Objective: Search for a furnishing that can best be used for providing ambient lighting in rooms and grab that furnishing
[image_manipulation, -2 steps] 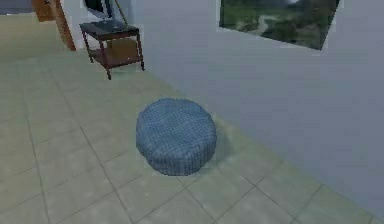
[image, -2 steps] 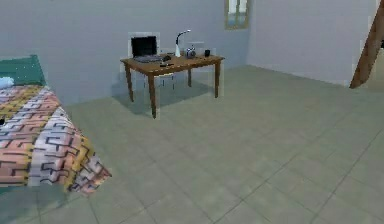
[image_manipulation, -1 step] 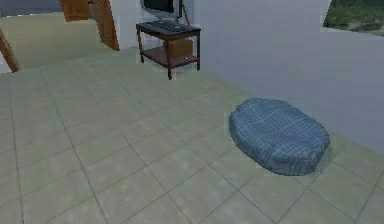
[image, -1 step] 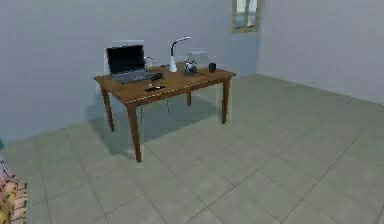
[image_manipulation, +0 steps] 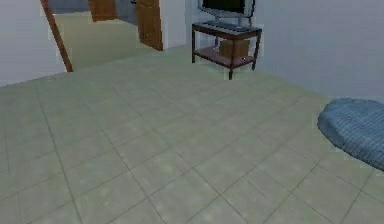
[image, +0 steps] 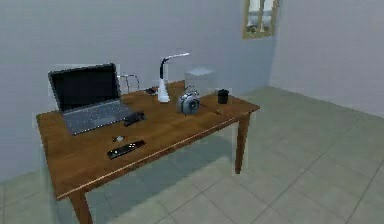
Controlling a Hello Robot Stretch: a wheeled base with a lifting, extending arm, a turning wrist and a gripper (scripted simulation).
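In the forward view a wooden desk point(image: 170, 150) runs from the lower left up to the middle right, its long back edge close to the grey wall. At its left end a laptop point(image: 88, 97) stands with the lid up and the screen turned to the desk's front edge, as if placed for someone sitting there. Just right of its keyboard lies a small dark thing point(image: 133, 118), and nearer the front edge a flat dark bar point(image: 126, 149), perhaps a remote.

The task's thing, a white desk lamp point(image: 164, 80), stands at the middle of the picture on the back half of the desk, just right of the laptop. Its base rests flat on the wood. Its long axis is upright, a slim stem rising from the base, and at the top the thin head bends over and points to the picture's right. It was probably set back there to light the work area while leaving the front free.

Right of the lamp sit a round grey clock point(image: 189, 101), a pale box point(image: 201, 78) behind it and a black mug point(image: 223, 97) near the desk's right end. A window point(image: 260, 17) is at the upper right.

In the arm side view a wooden door point(image_manipulation: 150, 22) stands at the upper left, a low stand point(image_manipulation: 227, 48) carrying a television point(image_manipulation: 226, 10) at the upper middle, and a blue cushion point(image_manipulation: 355, 128) lies at the right edge on the tiled floor point(image_manipulation: 150, 140).

The state of the gripper cannot be told. The robot likely needs to drive closer and turn its arm side to the desk.
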